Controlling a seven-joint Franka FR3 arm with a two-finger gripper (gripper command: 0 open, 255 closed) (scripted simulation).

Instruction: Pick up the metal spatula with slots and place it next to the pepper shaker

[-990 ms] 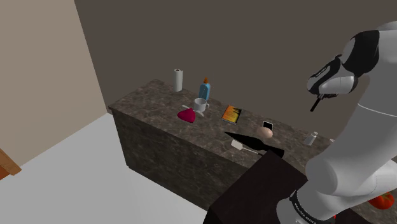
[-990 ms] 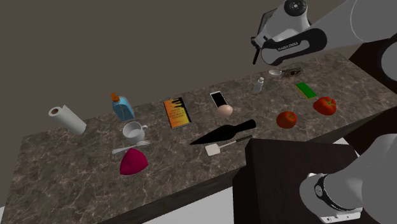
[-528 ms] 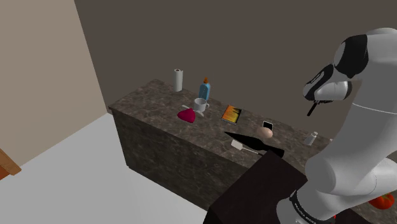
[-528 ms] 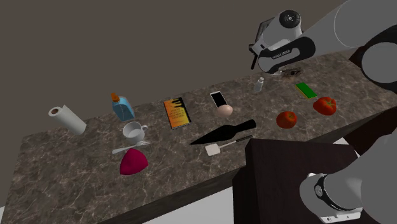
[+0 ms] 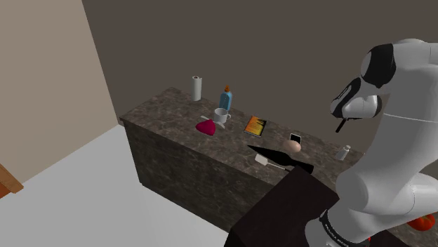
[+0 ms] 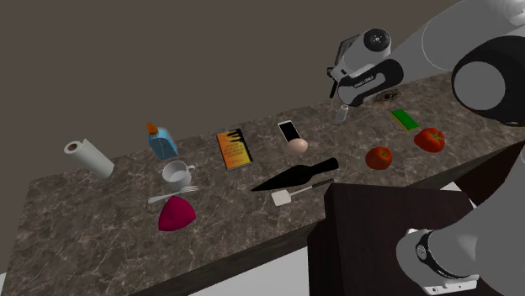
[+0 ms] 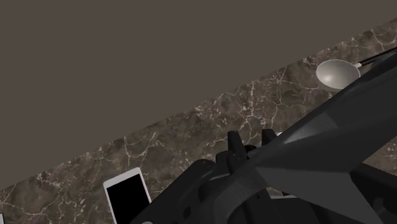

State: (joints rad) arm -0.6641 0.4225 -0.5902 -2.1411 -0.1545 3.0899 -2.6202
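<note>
At the upper right of the second exterior view, the gripper [image 6: 336, 87] is held above the pepper shaker [image 6: 342, 112]. Its grip cannot be told. The spatula [image 6: 284, 197] lies ungrasped at mid-frame, so an approach is judged pending.

Arm [image 6: 363, 80]: you'll see a short white marking on its dark end link, too small to read.
Book [image 6: 235, 149]: orange cover, print unreadable.

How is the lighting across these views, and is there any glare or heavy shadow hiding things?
Shoulder view: dim and even; the spatula shows white against the dark counter. Second exterior view: flat light, no glare, no hard shadows under the spatula. Wrist view: no glare on the phone; a dark grey part of the arm covers some counter.
</note>
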